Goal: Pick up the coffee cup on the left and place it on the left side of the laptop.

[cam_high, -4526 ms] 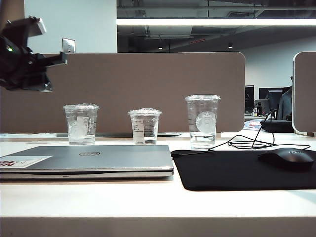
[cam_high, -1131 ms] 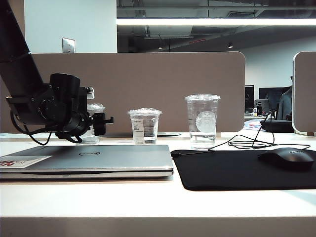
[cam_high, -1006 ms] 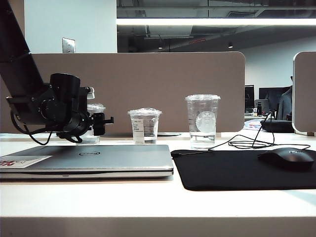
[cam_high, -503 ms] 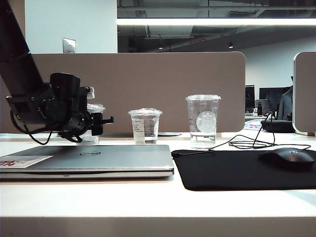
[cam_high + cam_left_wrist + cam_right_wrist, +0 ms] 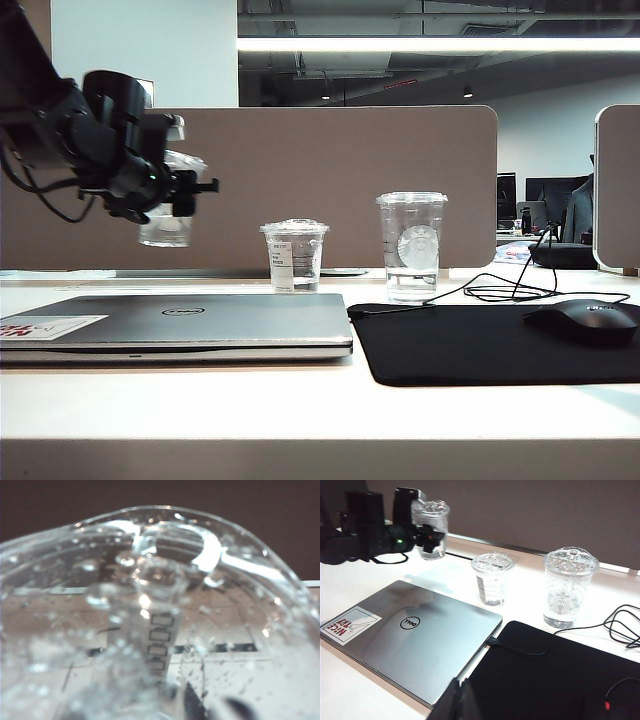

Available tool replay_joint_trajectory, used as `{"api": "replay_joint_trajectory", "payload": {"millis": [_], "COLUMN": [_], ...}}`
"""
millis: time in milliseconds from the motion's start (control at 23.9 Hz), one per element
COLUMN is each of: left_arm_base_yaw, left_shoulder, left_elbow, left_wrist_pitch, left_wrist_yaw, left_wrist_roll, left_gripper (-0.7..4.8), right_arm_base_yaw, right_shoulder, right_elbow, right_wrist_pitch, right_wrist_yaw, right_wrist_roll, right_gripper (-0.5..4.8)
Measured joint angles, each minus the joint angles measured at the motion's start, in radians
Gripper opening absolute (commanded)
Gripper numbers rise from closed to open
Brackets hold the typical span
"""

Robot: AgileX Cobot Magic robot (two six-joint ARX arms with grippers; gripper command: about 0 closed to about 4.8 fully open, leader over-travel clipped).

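The coffee cup (image 5: 166,214), clear plastic with a lid, hangs in the air above the far left of the table, over the back edge of the laptop (image 5: 180,320). My left gripper (image 5: 186,189) is shut on the cup's side and holds it upright. From the right wrist view the cup (image 5: 432,526) sits in the left gripper (image 5: 428,535) beyond the silver laptop (image 5: 415,635). The left wrist view is filled by the cup (image 5: 160,605), which hides the fingers. My right gripper (image 5: 461,702) hangs in front of the laptop, fingers together, empty.
A shorter cup with a white label (image 5: 293,255) stands behind the laptop and a taller cup with a round logo (image 5: 411,245) behind the mouse mat. A black mouse mat (image 5: 500,345) with a mouse (image 5: 585,322) and cables (image 5: 500,290) lies right. A brown partition (image 5: 330,180) closes the back.
The left gripper has closed on the coffee cup and lifted it off the table, rising up and slightly left. The other cups and the laptop stayed put.
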Motion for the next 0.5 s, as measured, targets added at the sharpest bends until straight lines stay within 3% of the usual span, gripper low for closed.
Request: {"api": "replay_joint_trajectory", "payload": {"millis": [168,503], "left_arm_base_yaw": [0.025,0.076], "left_shoulder": [-0.073,-0.31], "left_elbow": [-0.074,-0.383], "left_wrist_pitch": [-0.003,0.13], "left_wrist_yaw": [-0.001,0.005], "left_wrist_roll": [-0.001,-0.002], "left_gripper": [1.72,1.73], "right_arm_base_yaw": [0.0,0.0], "right_shoulder": [0.0,0.001], "right_elbow": [0.0,0.0], "right_wrist_pitch": [0.0,0.0], "right_wrist_yaw": [0.0,0.0], "right_wrist_roll": [0.0,0.0], "right_gripper": [-0.04,-0.04]}}
